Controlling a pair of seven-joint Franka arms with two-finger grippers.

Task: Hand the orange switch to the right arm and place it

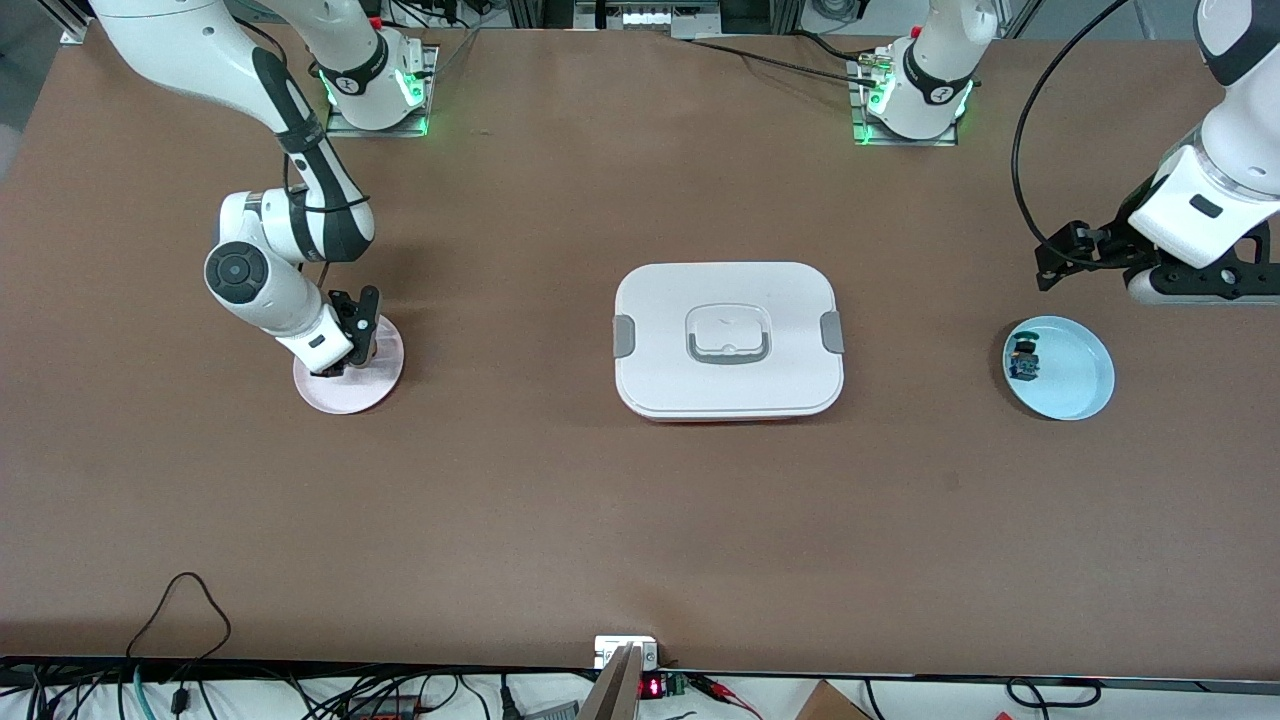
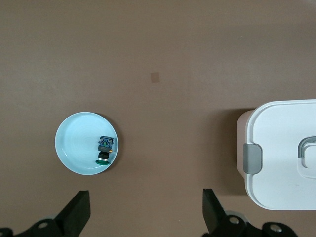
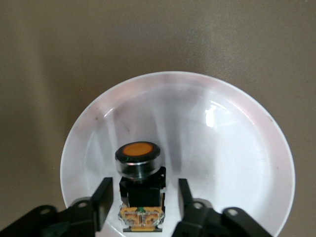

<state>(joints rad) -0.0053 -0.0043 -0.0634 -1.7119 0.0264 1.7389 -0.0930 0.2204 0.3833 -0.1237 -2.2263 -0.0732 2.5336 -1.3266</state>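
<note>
Right wrist view, closest in: the orange switch [image 3: 139,190] lies on its side on the pink plate [image 3: 237,163], its round orange cap toward the top of the view. The right gripper [image 3: 142,203] has one finger [image 3: 101,201] on each side of the black body, spread with a small gap on either side, so nothing is being squeezed. From the front camera that plate [image 1: 385,375] lies toward the right arm's end of the table, with the right gripper [image 1: 345,362] down low over it. A white lidded container [image 1: 728,340] with grey clips and a handle sits mid-table. Toward the left arm's end, a light blue plate [image 1: 1075,375] holds a small blue-and-green-topped switch [image 1: 1023,359]. Farther from the camera than that plate, the left gripper [image 1: 1140,270] hangs in the air, its fingers [image 2: 213,210] spread wide and holding nothing; that arm waits.
</note>
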